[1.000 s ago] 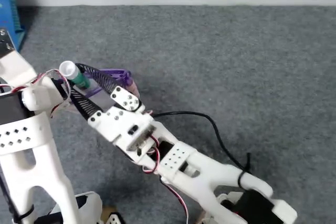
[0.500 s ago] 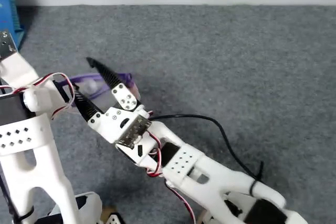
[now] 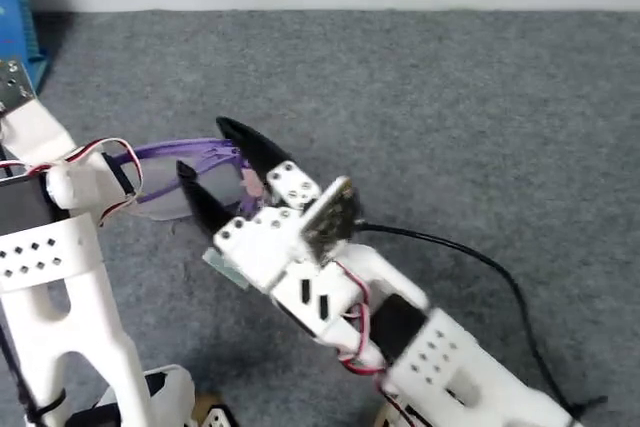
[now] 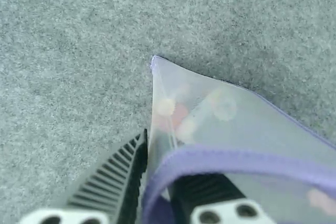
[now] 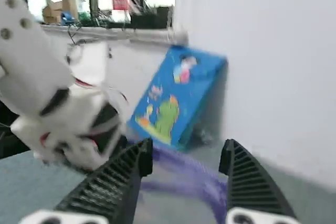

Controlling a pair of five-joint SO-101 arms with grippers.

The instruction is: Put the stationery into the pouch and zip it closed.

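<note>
Putting the stationery into the pouch still looks like the job now. The clear plastic pouch with the purple zip edge [image 4: 220, 114] has small pink and white things [image 4: 176, 116] inside it, as far as I can tell through the plastic. I cannot tell what each one is. The pouch [image 3: 160, 197] sits low by the left arm, over the fuzzy grey table top [image 3: 450, 127], and its mouth looks open. I cannot tell if it touches the table.

The left gripper [image 4: 163, 166] has black ridged fingers, and it is pinched on the purple edge at one end of the pouch. The right gripper [image 3: 203, 147] has black ridged fingers too. It hangs just above the pouch with its jaws wide and nothing in them. In the right wrist view the purple edge runs across between its two fingers [image 5: 118, 177].

To do this well, I think the left gripper should hold tight so the pouch does not slide or flop. For the zipping later, the right gripper needs to find the little zip pull. I cannot see that pull, so it may be hidden. It should come down gently and pinch only the pull, not the soft plastic. Then it should slide along the purple edge in one straight line. Pulling up or sideways could tug the pouch loose.

A tall blue box with a cartoon picture [image 5: 178, 98] stands by the wall, well apart.
</note>
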